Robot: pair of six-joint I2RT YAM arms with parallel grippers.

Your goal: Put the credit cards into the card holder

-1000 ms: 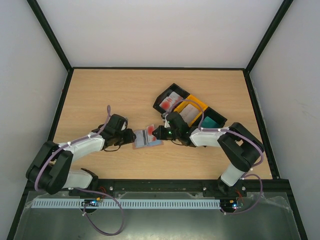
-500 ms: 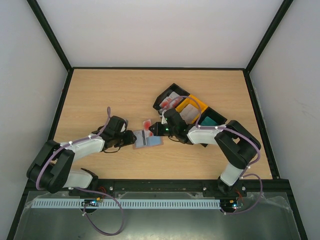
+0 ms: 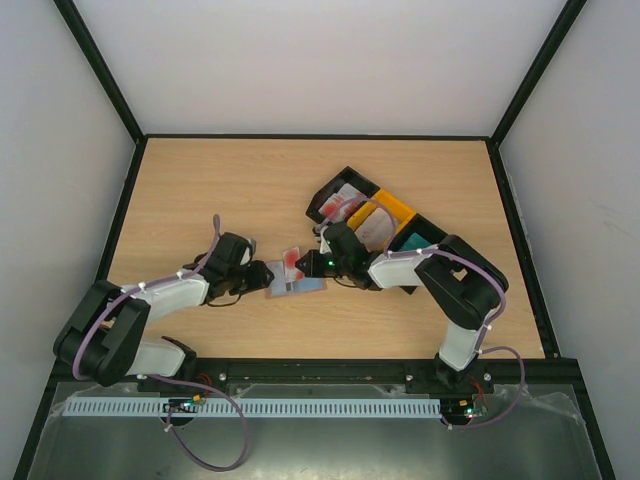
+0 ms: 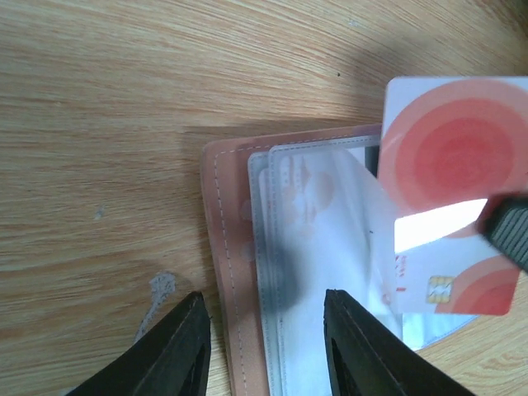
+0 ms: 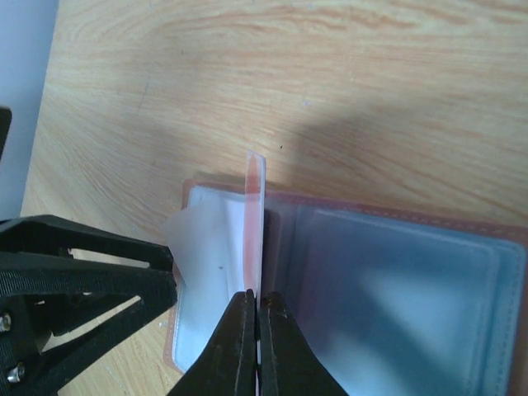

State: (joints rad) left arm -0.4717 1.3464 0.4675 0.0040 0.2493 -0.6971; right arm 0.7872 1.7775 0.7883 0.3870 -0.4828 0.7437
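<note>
The brown card holder [image 3: 297,284] lies open on the table, its clear blue-grey pockets [image 4: 318,239] facing up. My right gripper [image 5: 257,299] is shut on a red-and-white credit card [image 4: 450,190], held edge-on [image 5: 256,214] with its lower edge at the holder's left half. My left gripper [image 4: 264,297] is open and straddles the holder's left edge: one finger over the table, the other over the pockets. Other credit cards lie in the trays: a red-and-white one [image 3: 340,206], a white one [image 3: 375,226] and a teal one [image 3: 418,243].
A row of trays, black [image 3: 352,180], orange [image 3: 398,208] and black [image 3: 436,234], stands diagonally behind the right arm. In the right wrist view, the left gripper's fingers [image 5: 91,268] sit close to the held card. A black frame borders the table [image 3: 200,190].
The right gripper has shifted slightly left and lowered the card onto the holder's left half. The left gripper has stayed at the holder's left edge.
</note>
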